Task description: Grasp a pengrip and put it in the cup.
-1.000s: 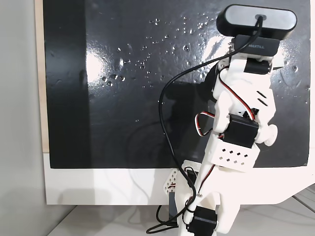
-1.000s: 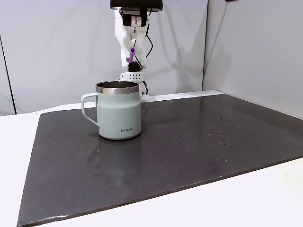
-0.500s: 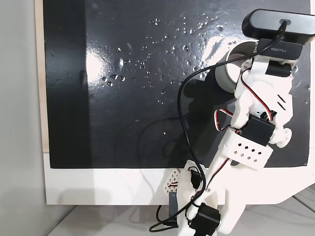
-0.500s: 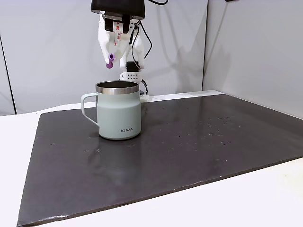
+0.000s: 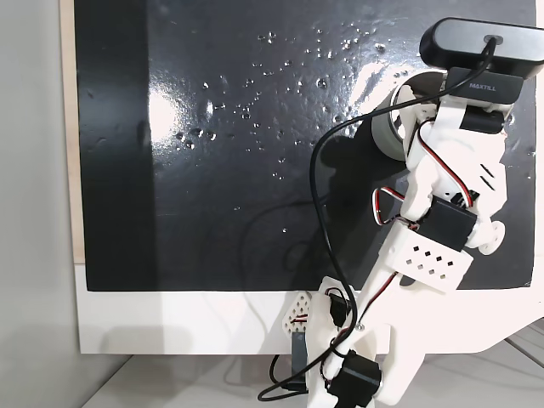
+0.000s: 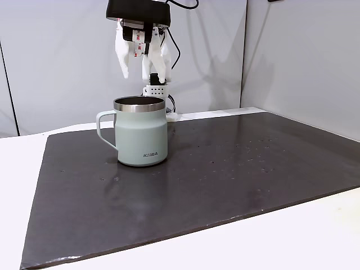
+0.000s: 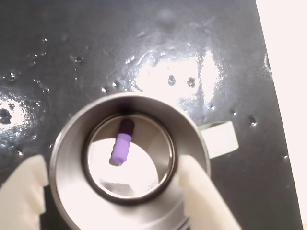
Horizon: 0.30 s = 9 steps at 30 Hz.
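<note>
One pengrip point(image 7: 122, 146) lies inside one cup point(image 7: 67, 143); fingers point(image 6: 123, 61) apparently spread wide, empty.

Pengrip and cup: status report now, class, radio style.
End effector open, above the cup. Pengrip released, inside the cup in the wrist view. Nothing in the way on the black mat.

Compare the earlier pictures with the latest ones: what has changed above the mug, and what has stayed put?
The tool opened and let go of the pengrip, which fell into the cup and now lies on its steel bottom. Before that, the arm swung across to hang over the rim. The cup and the dark mat kept their places.
</note>
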### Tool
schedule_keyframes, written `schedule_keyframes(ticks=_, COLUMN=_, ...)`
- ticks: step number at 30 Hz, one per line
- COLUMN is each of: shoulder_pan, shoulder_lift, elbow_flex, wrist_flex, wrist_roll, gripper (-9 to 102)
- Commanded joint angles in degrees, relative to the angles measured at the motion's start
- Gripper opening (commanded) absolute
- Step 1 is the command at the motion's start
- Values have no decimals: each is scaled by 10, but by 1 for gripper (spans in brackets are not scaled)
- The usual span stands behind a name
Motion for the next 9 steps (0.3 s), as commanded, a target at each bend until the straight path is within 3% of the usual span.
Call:
schedule_keyframes(ticks=1, shoulder_pan=8, shoulder_lift=4, elbow_flex=-7, wrist_flex=-21, wrist_roll=0, gripper=33)
schedule_keyframes(ticks=9, shoulder_pan=8, shoulder_lift=6, elbow_flex=-7, wrist_flex=-22, wrist_roll=0, gripper=33)
